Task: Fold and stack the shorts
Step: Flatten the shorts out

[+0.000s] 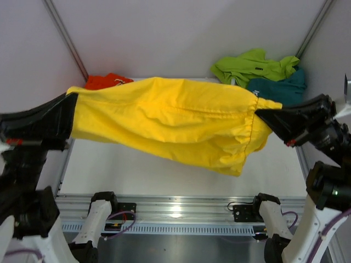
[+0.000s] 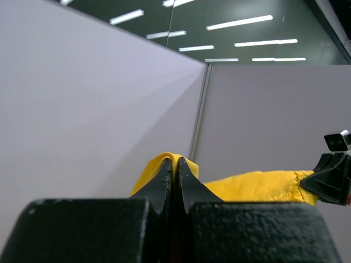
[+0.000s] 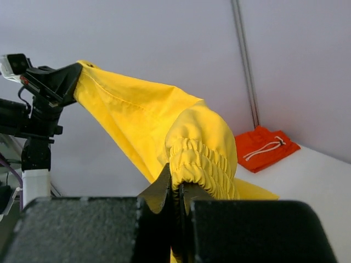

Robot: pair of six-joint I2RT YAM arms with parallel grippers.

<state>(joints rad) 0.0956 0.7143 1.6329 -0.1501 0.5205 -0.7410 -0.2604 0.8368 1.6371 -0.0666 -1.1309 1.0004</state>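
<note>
Two grips | left claw [image 1: 73,104] and right claw [image 1: 262,116] each pinching soft yellow fabric shorts [image 1: 164,123] | advice: lower level, taut, onto worktop [image 1: 137,178] centre

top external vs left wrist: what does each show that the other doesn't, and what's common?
Only top external: orange shorts, lime green shorts and teal shorts lying at the back. Only left wrist: ceiling light strips, plus a close-up of the left end effector with its jaws pressed together. Both: the yellow shorts stretched in the air, pinched at one end by the left end effector and at the other by the right end effector.
</note>
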